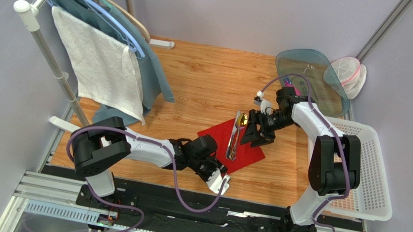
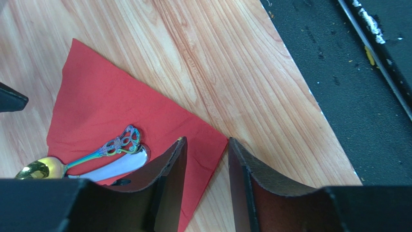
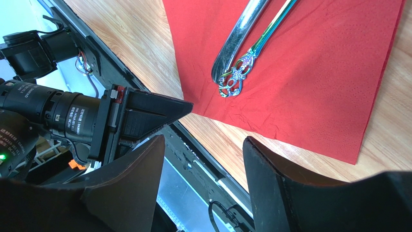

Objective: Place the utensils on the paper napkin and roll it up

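Note:
The red paper napkin [image 1: 247,153] lies flat on the wooden table. Two utensils [image 1: 235,138] lie side by side on it: a spoon with a gold bowl and a rainbow handle [image 2: 104,151], and a silver piece [image 2: 118,166]. Both show in the right wrist view [image 3: 237,36]. My left gripper [image 1: 217,169] is open and low at the napkin's near corner [image 2: 213,140], which lies between its fingers. My right gripper [image 1: 251,137] is open and empty, above the napkin's right side, beside the utensils.
A white perforated basket [image 1: 369,175] stands at the right edge. A rack [image 1: 45,42] at the left holds a white towel [image 1: 103,67], a teal cloth and hangers. A clear teal lid [image 1: 313,77] lies at the back right. A black mat [image 2: 348,87] borders the near edge.

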You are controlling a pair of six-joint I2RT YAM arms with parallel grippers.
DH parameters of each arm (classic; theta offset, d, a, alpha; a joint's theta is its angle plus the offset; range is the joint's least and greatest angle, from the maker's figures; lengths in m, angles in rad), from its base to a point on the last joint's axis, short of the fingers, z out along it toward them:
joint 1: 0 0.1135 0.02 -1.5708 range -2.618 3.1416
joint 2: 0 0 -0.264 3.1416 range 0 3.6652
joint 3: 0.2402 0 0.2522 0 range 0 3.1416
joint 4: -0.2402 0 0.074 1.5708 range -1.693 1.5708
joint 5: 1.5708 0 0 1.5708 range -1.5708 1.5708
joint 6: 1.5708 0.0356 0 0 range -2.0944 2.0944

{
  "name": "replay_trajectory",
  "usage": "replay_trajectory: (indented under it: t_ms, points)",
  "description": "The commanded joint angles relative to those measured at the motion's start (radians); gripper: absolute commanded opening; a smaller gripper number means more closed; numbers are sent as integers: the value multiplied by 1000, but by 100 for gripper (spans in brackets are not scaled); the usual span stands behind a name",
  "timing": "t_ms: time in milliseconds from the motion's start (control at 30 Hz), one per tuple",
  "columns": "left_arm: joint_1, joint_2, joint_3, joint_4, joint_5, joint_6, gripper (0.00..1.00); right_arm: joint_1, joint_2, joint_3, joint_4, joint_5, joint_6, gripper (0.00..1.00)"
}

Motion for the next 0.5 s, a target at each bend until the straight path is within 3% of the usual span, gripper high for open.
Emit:
replay_trajectory:
  t_ms: [0, 233, 267, 367, 467]
  points:
    - [-5, 31, -5, 37, 12, 19, 44, -8, 5, 31, -22, -25, -24, 64]
    - [-17, 30, 21, 14, 27, 17, 29, -20, 0, 11, -30, -28, -36, 64]
    - [-19, 25, 26, -9, 33, 17, 21, -23, -1, 8, -29, -30, -36, 64]
    - [-29, 11, 35, -35, 52, 13, 12, -29, -12, -1, -26, -28, -36, 64]
    - [-38, 10, 50, -68, 59, 0, 10, -31, -23, -10, -24, -28, -39, 64]
